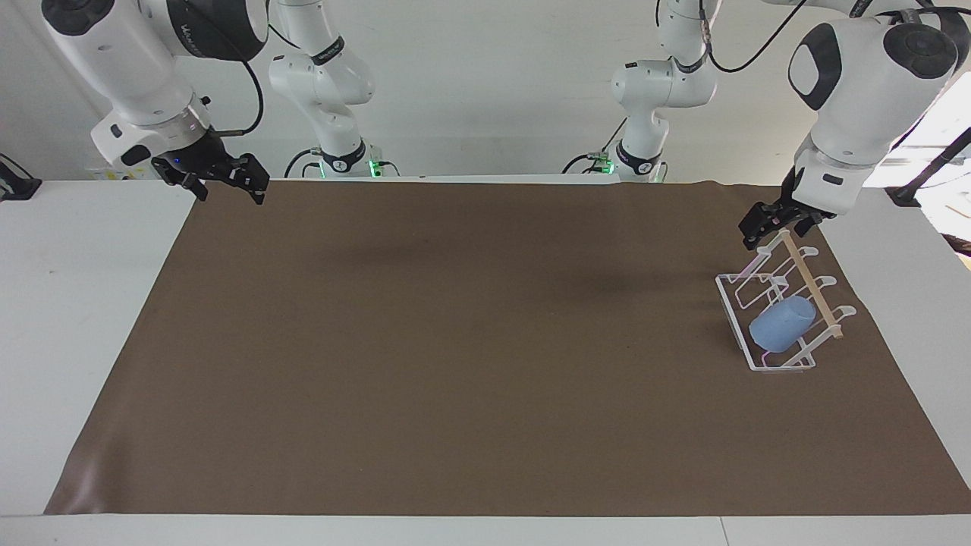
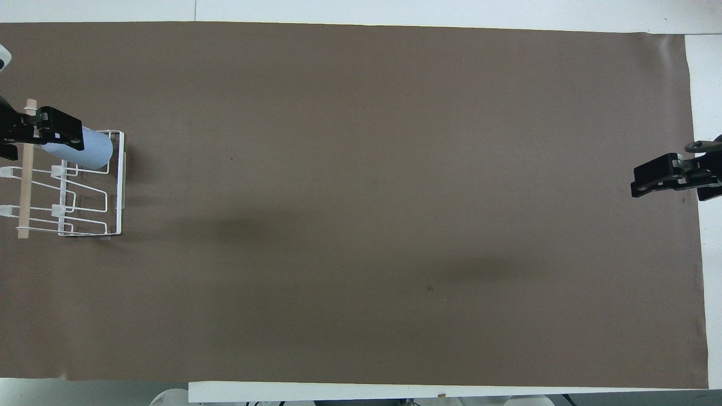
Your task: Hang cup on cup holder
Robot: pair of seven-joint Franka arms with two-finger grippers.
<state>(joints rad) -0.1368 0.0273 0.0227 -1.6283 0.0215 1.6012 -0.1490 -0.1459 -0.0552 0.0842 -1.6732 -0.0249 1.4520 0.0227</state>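
Note:
The light-blue cup (image 1: 781, 324) sits tilted on a prong of the white wire cup holder (image 1: 734, 303), at its end farther from the robots. It also shows in the overhead view (image 2: 93, 151). The holder (image 2: 119, 192) stands at the left arm's end of the table, with its wooden rod (image 1: 812, 284) across the top. My left gripper (image 1: 780, 226) is open and empty, up in the air over the holder and apart from the cup; in the overhead view (image 2: 31, 138) it covers part of the cup. My right gripper (image 1: 224, 182) is open and empty, and the right arm waits at its end of the table.
A brown mat (image 1: 455, 341) covers most of the white table (image 1: 83, 303). The right gripper (image 2: 671, 175) hangs over the mat's edge.

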